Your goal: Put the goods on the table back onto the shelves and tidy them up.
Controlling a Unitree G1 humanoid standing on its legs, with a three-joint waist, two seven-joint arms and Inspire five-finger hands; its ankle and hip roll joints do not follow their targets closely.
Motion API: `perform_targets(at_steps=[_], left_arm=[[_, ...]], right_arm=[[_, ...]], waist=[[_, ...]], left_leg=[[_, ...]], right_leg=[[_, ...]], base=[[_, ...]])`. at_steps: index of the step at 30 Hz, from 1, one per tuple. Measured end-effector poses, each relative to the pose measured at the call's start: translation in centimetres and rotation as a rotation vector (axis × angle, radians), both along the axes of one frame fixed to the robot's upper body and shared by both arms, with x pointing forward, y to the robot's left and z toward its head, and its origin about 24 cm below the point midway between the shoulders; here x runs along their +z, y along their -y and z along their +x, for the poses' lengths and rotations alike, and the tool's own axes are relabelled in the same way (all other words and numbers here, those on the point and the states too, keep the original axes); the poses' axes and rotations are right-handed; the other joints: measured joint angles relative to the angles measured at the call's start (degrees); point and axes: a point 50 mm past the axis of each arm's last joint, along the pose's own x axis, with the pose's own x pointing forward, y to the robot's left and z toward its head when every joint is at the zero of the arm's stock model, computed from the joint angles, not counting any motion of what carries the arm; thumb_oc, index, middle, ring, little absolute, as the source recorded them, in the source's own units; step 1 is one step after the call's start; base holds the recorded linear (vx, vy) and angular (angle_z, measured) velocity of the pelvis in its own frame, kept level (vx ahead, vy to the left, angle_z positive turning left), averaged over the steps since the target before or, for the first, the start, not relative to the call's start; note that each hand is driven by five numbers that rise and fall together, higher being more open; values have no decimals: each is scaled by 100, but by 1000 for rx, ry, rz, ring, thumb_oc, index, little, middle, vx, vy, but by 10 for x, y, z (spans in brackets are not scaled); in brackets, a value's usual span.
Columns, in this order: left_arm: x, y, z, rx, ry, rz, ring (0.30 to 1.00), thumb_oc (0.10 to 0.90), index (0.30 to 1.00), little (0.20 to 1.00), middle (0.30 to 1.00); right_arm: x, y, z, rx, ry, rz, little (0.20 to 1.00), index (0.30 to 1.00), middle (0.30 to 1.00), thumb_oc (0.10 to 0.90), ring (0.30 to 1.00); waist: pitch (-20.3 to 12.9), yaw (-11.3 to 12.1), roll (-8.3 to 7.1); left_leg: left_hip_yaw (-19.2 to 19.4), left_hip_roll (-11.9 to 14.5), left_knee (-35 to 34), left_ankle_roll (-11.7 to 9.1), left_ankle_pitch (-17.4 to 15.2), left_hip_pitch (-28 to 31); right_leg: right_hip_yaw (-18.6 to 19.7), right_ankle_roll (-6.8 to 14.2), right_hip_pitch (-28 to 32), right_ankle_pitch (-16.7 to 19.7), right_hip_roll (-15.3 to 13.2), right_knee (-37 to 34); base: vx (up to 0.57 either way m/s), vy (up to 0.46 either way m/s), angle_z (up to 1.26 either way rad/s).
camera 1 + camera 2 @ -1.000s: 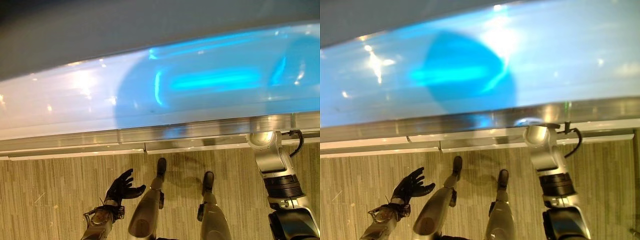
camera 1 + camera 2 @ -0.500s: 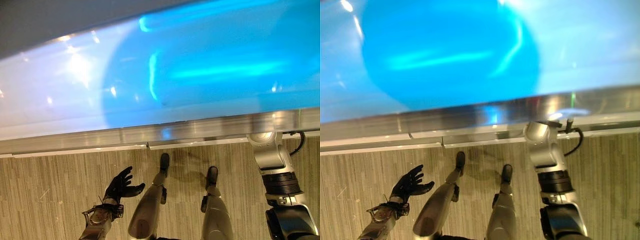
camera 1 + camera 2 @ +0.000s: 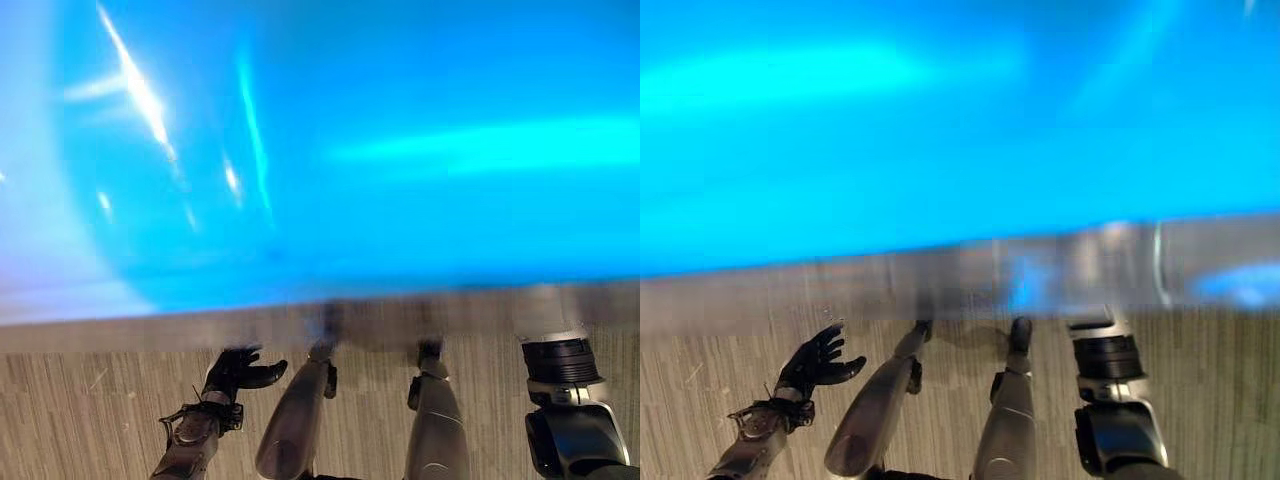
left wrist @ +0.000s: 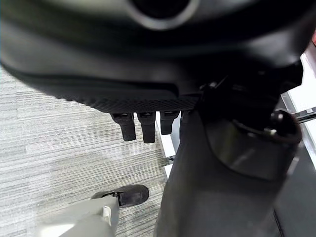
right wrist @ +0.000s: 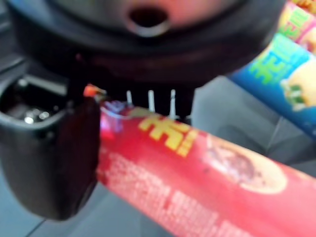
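Nothing legible enough to read out. Large yellow characters on the red tube (image 5: 197, 182), blurred, with fine white print below them too small to make out. Green characters on the blue tube (image 5: 281, 74) just beyond it, likewise blurred. No numbers or signs legible elsewhere.

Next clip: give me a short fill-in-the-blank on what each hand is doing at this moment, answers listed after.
1. The right hand is shut on a ____ tube.
2. Beyond that tube lies another tube, coloured ____.
3. The left hand holds ____ and hangs over the floor with its fingers relaxed.

Missing words: red; blue; nothing
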Motion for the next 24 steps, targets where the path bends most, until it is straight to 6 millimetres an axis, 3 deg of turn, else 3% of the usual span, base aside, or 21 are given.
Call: perform_targets(at_steps=[9, 16, 24], left_arm=[[0, 0, 0, -2, 2, -1, 900, 800, 900, 900, 900], [2, 1, 1, -8, 8, -4, 900, 800, 900, 900, 900], [3, 1, 1, 12, 13, -34, 900, 800, 900, 900, 900]], right_arm=[[1, 4, -1, -20, 10, 16, 300, 300, 300, 400, 300], [2, 4, -1, -31, 30, 54, 300, 300, 300, 400, 300], [3, 4, 0, -22, 43, 86, 300, 300, 300, 400, 300]], waist=[[-14, 25, 23], [-109, 25, 167], [-117, 32, 179]], left_leg=[[37, -69, 47, 9, -7, -56], [75, -67, 230, 44, -34, -374], [72, -65, 233, 40, -11, -391]], right_leg=[[77, 10, -214, -134, -75, 323], [173, 2, -617, -201, -73, 615], [176, -2, -644, -197, -75, 629]], base=[[0, 0, 0], [0, 2, -1], [15, 0, 0]])
